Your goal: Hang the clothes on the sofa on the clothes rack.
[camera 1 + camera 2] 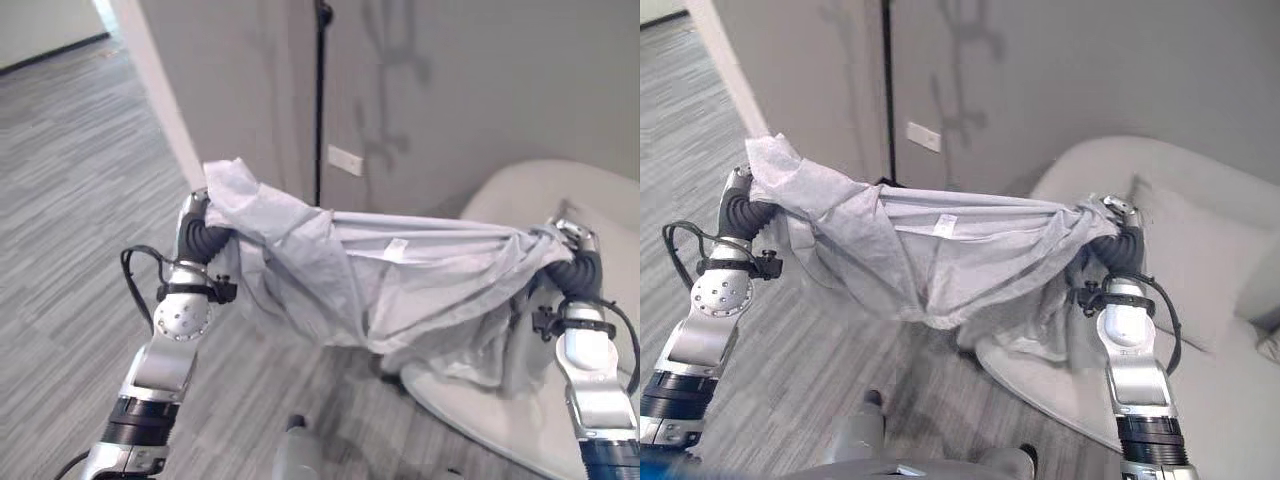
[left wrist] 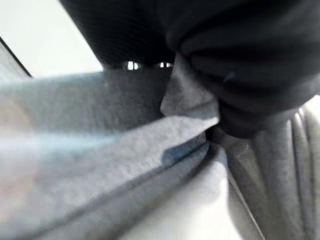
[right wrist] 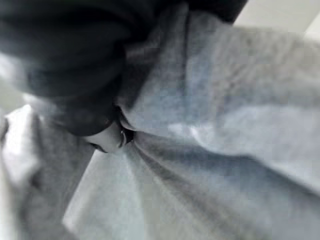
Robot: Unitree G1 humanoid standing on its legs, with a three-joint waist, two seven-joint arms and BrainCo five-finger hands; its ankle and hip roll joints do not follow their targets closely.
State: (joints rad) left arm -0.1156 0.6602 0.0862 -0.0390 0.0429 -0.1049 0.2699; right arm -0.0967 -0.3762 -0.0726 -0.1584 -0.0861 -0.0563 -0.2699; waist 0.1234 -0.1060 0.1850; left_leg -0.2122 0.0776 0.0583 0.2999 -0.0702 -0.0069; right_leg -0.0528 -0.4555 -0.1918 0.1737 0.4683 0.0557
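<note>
A light grey garment point(image 1: 400, 270) hangs stretched in the air between my two hands, sagging in the middle with a small white label near its top edge. My left hand point(image 1: 196, 212) is shut on its bunched left end, and the left wrist view shows the cloth point(image 2: 190, 125) pinched against the dark cover. My right hand point(image 1: 573, 238) is shut on the right end, with a fingertip point(image 3: 112, 137) curled into the folds. The black pole of the clothes rack point(image 1: 321, 110) stands against the wall behind the garment. The pale sofa point(image 1: 1210, 200) lies to the right.
A grey wall with a white socket plate point(image 1: 345, 160) runs behind. A white wall corner point(image 1: 160, 100) juts out at the left. The garment's lower edge hangs over the sofa's rounded seat edge point(image 1: 480, 425). Grey wood-pattern floor point(image 1: 70, 170) spreads to the left.
</note>
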